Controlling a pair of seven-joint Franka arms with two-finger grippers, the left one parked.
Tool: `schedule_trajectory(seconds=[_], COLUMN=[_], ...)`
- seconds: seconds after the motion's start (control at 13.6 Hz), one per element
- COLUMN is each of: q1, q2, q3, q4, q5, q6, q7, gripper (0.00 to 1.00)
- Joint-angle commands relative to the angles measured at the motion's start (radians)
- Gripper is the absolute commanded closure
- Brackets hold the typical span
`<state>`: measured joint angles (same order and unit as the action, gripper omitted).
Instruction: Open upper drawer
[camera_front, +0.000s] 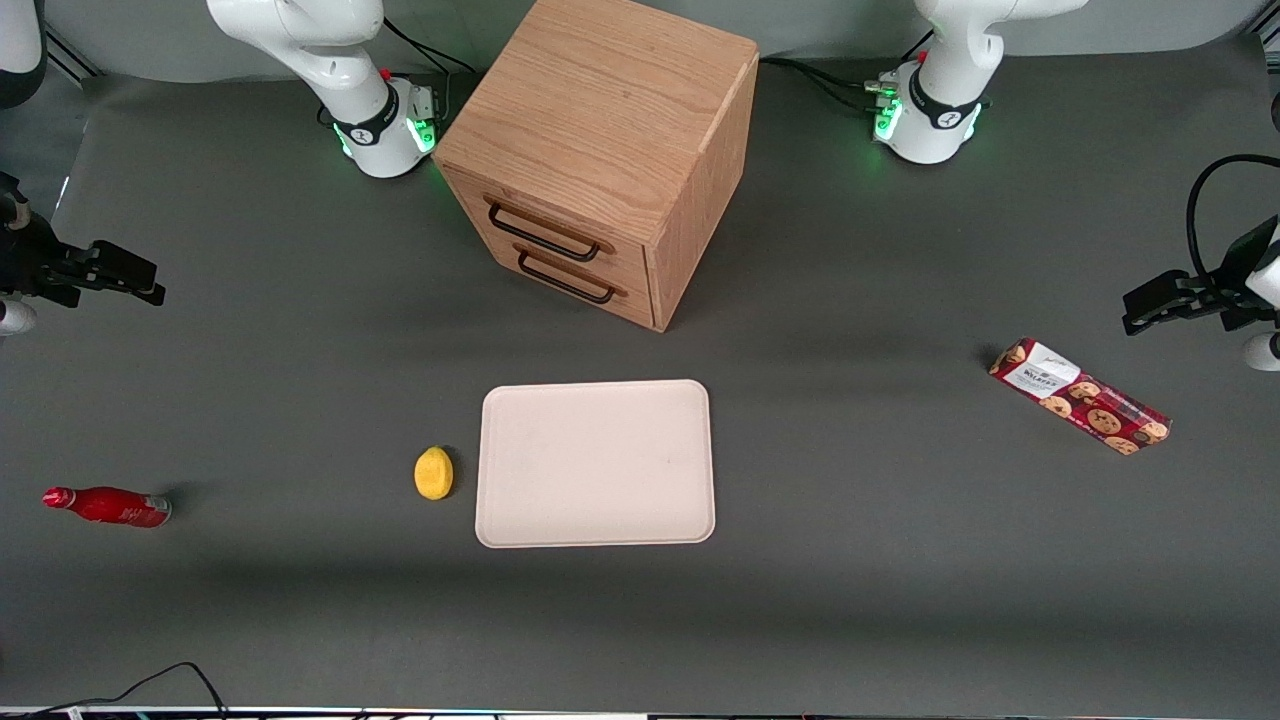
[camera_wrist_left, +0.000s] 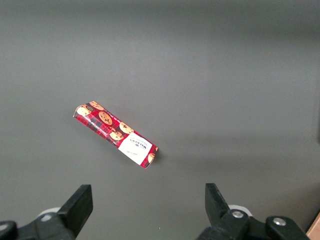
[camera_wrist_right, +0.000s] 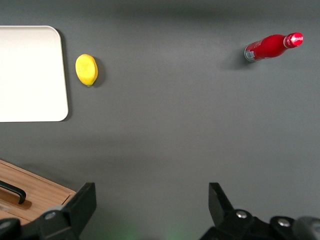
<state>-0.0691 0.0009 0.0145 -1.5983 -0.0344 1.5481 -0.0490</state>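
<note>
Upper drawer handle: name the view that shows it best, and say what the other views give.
The front view: the upper drawer shows its whole black bar handle, shut. The right wrist view catches only a cabinet corner with one handle end; the open hand hangs above bare table. The left wrist view shows none.

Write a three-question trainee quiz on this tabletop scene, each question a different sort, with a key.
1. True or false: the upper drawer of the oak cabinet, with its thin black bar handle, is already pulled out.
2. Multiple choice: what lies right beside the pale rectangular tray? A) the small yellow lemon B) the red bottle lying on its side C) the red cookie packet
3. Fill in: the right arm's black two-finger gripper hovers over the grey table with its fingers ____.

Key:
1. False; both drawer fronts sit flush and the gripper is far from the handle.
2. A
3. open, holding nothing
</note>
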Motion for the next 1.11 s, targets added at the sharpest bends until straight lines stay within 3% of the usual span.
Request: schedule_trajectory(seconds=[0.0, 1.03], q1=[0.000, 0.000], q2=[0.011, 0.019], q3=[0.001, -0.002], q4=[0.026, 0.035], q5=[-0.016, -0.010], q6=[-0.014, -0.017], q7=[0.024, 0.011], gripper=[0.00, 0.00])
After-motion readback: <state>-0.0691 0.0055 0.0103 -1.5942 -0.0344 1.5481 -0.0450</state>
